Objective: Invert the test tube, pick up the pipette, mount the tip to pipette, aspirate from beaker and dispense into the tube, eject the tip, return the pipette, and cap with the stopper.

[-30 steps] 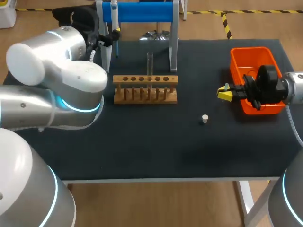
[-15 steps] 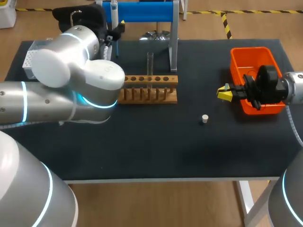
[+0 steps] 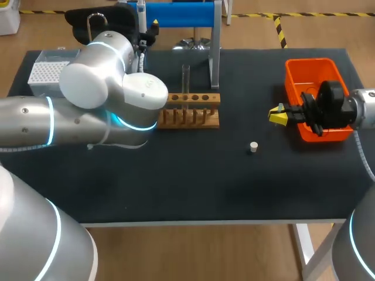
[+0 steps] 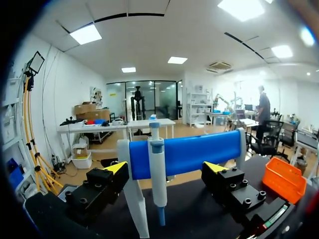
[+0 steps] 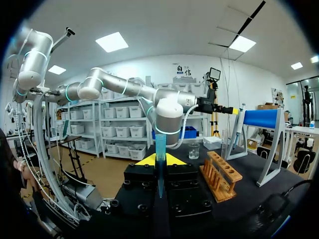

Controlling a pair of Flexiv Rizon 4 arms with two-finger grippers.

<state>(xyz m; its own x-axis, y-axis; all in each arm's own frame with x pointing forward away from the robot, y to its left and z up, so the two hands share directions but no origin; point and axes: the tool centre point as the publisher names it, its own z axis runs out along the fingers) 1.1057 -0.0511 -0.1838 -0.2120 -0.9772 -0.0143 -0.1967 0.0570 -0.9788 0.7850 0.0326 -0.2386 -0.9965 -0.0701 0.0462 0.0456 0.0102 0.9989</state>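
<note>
A white and blue pipette (image 4: 157, 169) hangs on the blue stand (image 4: 194, 152). My left gripper (image 4: 163, 172) is open, with one finger on each side of the pipette and neither touching it. In the head view that gripper (image 3: 147, 34) is at the stand's left post, just below the pipette (image 3: 140, 8). A clear test tube (image 3: 186, 78) stands upright in the wooden rack (image 3: 190, 111). My right gripper (image 3: 278, 115) hovers left of the orange bin, shut on a blue pipette tip (image 5: 160, 148). A small stopper (image 3: 253, 147) lies on the mat. A beaker (image 5: 194, 150) stands beyond the rack.
An orange bin (image 3: 307, 69) sits at the right, partly under my right wrist. A white tip box (image 3: 48, 71) sits at the far left behind my left arm. A separate steel foot (image 3: 193, 44) is beyond the back edge.
My left arm has swung rightward, uncovering the tip box and covering the rack's left end. Its gripper stays by the stand. The right arm has not moved.
</note>
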